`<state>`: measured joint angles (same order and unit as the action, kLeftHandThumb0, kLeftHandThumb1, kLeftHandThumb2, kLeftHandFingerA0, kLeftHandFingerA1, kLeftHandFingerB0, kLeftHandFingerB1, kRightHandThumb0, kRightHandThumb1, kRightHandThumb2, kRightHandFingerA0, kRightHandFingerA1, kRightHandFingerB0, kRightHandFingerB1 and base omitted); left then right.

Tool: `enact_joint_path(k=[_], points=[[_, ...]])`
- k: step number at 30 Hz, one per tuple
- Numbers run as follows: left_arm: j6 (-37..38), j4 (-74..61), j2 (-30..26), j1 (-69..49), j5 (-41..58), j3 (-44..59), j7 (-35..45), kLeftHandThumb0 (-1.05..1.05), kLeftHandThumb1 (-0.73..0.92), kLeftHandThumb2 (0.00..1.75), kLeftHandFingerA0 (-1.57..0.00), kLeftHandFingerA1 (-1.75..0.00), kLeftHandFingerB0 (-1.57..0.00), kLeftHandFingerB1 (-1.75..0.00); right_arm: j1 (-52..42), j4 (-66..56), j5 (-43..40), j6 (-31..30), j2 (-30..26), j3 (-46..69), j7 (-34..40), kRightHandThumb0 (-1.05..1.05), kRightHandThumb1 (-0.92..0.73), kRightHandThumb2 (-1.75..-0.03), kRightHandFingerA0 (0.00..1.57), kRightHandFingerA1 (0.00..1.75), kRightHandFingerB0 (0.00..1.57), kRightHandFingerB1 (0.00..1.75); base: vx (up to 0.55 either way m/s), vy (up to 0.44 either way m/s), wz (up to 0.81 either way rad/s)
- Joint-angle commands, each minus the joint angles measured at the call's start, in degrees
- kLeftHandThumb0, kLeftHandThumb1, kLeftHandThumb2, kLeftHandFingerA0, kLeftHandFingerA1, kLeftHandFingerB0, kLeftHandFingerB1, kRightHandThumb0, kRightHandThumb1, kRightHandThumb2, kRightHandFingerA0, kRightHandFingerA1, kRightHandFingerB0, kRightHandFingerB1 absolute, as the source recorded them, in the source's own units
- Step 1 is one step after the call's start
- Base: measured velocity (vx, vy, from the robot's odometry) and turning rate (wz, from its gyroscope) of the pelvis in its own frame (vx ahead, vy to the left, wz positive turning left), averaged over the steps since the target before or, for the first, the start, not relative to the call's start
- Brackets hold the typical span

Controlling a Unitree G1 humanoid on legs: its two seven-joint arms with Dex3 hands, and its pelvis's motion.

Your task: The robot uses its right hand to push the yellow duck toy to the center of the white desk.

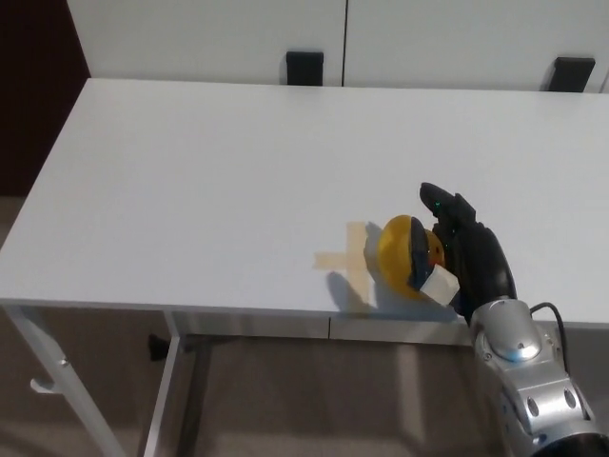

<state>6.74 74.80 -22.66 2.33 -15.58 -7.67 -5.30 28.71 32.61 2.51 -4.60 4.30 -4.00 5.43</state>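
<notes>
Head view, the only view I had. The yellow duck toy [411,257] sat on the white desk [209,171], on the right arm of the tape cross [344,259] that marks the centre, and close to the desk's near edge. The duck covered part of the cross, so I judged the push nearly complete, with only a short way left toward the crossing point.

Risks as I read them:
- The duck lay near the front edge. If my push carried any component toward the robot, the toy could slide or roll off the desk.
- The duck is rounded. Contact off its middle could spin it or let it slip past the fingers instead of travelling straight.
- Too much drive could carry it across the cross and beyond the centre.

The right hand [466,257] came in from the picture's right and pressed against the duck's right side, touching it at the beak end. Its fingers [440,202] were stretched forward alongside the toy rather than wrapped round it; I saw no grasp, only a flat pushing contact. I noted the hand as spread and holding nothing. A pale block at the hand's lower front touched the duck, and I could not tell what it was.

The left hand did not show in the frame.
</notes>
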Motion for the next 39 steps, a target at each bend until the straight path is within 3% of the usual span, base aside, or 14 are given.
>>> enact_joint_path(k=[1,7,8,9,10,15,16,19,20,26,27,30,32,39], points=[[1.39,0.10,-0.48,0.26,-0.48,-0.10,0.41,-0.14,0.67,0.71,-0.87,-0.70,-0.82,-0.63,-1.77,0.12,0.20,-1.55,0.72,-1.01,-1.88,-0.89,-0.79,-1.21,0.00,0.26,0.02,0.21,0.00,0.000,0.00],[1.38,-0.23,-0.40,0.14,-0.06,0.13,0.42,-0.14,0.70,0.68,-0.86,-0.69,-0.81,-0.61,-1.40,0.42,0.79,-1.12,1.79,-2.37,-2.38,-0.86,-0.77,-1.20,0.02,0.35,0.00,0.25,0.00,0.000,0.00],[1.45,-0.04,-0.21,0.14,-0.03,0.16,0.37,-0.14,0.68,0.70,-0.88,-0.75,-0.83,-0.63,-1.48,0.18,0.97,-1.20,2.02,-2.64,-2.11,-0.89,-0.92,-0.75,0.00,0.46,0.02,0.34,0.00,0.000,0.00],[1.45,-0.04,-0.21,0.14,-0.03,0.16,0.37,-0.14,0.68,0.70,-0.88,-0.75,-0.83,-0.63,-1.48,0.18,0.97,-1.20,2.02,-2.64,-2.11,-0.89,-0.92,-0.75,0.00,0.46,0.02,0.34,0.00,0.000,0.00],[1.74,0.20,-0.07,0.13,-0.40,-0.17,0.21,-0.14,0.69,0.71,-0.87,-0.74,-0.83,-0.64,-1.36,-0.10,0.91,-1.38,2.81,-2.92,-1.66,-0.87,-0.78,-1.19,0.00,0.35,0.07,0.29,0.00,0.000,0.00],[1.93,0.07,-0.11,0.19,-0.52,-0.37,0.29,-0.15,0.69,0.70,-0.86,-0.74,-0.83,-0.64,-0.67,-0.23,0.76,-2.04,4.13,-3.02,-1.24,-0.88,-0.80,-1.20,0.00,0.31,0.08,0.27,0.00,0.000,0.00],[2.02,0.14,-0.05,0.19,-0.31,-0.19,0.35,-0.14,0.69,0.70,-0.87,-0.73,-0.82,-0.63,-0.47,-0.20,0.74,-2.16,4.37,-3.00,-1.19,-0.88,-0.92,-0.79,0.00,0.42,0.05,0.33,0.00,0.000,0.00],[2.13,0.27,0.01,0.19,-0.12,-0.01,0.40,-0.14,0.69,0.70,-0.87,-0.73,-0.82,-0.63,-0.28,-0.16,0.76,-2.25,4.64,-2.93,-1.16,-0.88,-0.92,-0.79,0.00,0.42,0.05,0.33,0.00,0.000,0.00],[2.06,0.18,0.01,0.21,-0.27,-0.16,0.28,-0.14,0.67,0.74,-0.87,-0.72,-0.86,-0.65,0.21,0.04,0.55,-2.16,5.10,-2.80,-1.16,-0.82,-0.75,-1.17,0.01,0.39,0.08,0.31,0.00,0.000,0.00],[1.76,-0.02,0.20,0.38,-0.40,-0.33,0.07,-0.16,0.68,0.70,-0.89,-0.75,-0.85,-0.65,1.71,1.13,0.59,-1.51,5.70,-2.57,-1.49,-0.79,-0.76,-1.17,0.02,0.30,0.00,0.25,0.00,0.000,0.00],[1.98,-0.09,0.13,0.29,-0.45,-0.41,0.17,-0.16,0.68,0.72,-0.88,-0.76,-0.85,-0.67,1.50,1.00,0.66,-1.37,5.54,-2.53,-1.57,-0.84,-0.92,-0.77,0.00,0.41,0.06,0.32,0.00,0.000,0.00],[2.21,-0.13,0.00,0.12,-0.53,-0.49,0.26,-0.14,0.68,0.74,-0.86,-0.74,-0.83,-0.65,1.09,0.66,0.63,-1.58,5.26,-2.37,-1.78,-0.88,-0.92,-0.75,0.00,0.41,0.01,0.34,0.00,0.000,0.00],[2.14,-0.01,-0.04,0.11,-0.59,-0.53,0.21,-0.15,0.70,0.71,-0.86,-0.71,-0.80,-0.62,0.83,0.34,0.34,-2.30,5.03,-2.02,-1.98,-0.84,-0.74,-1.18,0.00,0.28,0.00,0.22,0.00,0.000,0.00],[2.16,0.26,-0.12,0.15,-0.64,-0.70,0.27,-0.15,0.69,0.73,-0.87,-0.75,-0.82,-0.63,0.59,-1.81,0.02,-4.54,3.98,-0.90,-2.18,-0.81,-0.76,-1.18,0.00,0.28,0.00,0.24,0.00,0.000,0.00]])
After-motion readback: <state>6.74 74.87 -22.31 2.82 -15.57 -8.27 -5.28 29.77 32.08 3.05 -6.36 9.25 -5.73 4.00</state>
